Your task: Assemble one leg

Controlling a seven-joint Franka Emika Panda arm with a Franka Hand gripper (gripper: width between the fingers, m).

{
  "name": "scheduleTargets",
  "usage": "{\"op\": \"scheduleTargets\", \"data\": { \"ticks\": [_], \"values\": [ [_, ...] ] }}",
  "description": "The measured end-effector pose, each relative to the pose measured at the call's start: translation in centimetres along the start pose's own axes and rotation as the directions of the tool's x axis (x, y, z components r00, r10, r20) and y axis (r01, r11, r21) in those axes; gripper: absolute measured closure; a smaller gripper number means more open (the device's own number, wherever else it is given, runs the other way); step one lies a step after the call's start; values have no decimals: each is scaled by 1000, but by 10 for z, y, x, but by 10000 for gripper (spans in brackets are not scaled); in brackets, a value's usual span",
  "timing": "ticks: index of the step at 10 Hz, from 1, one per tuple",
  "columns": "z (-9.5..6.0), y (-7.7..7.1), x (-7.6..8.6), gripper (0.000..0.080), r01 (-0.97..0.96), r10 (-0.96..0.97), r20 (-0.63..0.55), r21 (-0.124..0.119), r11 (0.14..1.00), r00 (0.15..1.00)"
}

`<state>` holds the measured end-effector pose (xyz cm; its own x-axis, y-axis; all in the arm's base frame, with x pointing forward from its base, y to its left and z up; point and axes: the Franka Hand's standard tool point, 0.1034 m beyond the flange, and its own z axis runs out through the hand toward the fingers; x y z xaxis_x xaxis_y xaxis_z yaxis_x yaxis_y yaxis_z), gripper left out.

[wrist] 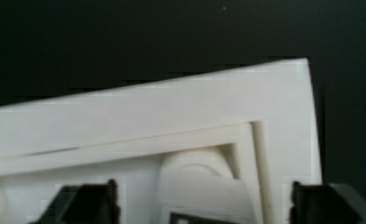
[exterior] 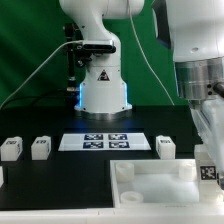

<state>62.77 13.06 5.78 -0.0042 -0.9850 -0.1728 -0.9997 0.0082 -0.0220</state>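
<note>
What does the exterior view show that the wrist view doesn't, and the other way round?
Exterior view only: the marker board, three loose legs on the table, and the arm's base. Wrist view only: the gripper plainly open, its fingers either side of a white leg standing in the panel's corner. Both: the white panel.

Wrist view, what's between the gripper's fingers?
A white leg, standing in the panel's corner, shows between the fingers of the open gripper in the wrist view.
</note>
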Motion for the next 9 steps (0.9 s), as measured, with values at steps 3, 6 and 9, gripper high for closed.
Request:
{"op": "scheduleTargets", "data": {
  "ticks": [3, 6, 9],
  "values": [
    [-1, -1, 3, 153, 386, -386, -7, -3, 923, 923],
    [-1, -1, 4, 151, 628, -629, -16, -14, 778, 778],
    [-6, -4, 11, 151, 857, -857, -15, -16, 516, 515]
  ]
}}
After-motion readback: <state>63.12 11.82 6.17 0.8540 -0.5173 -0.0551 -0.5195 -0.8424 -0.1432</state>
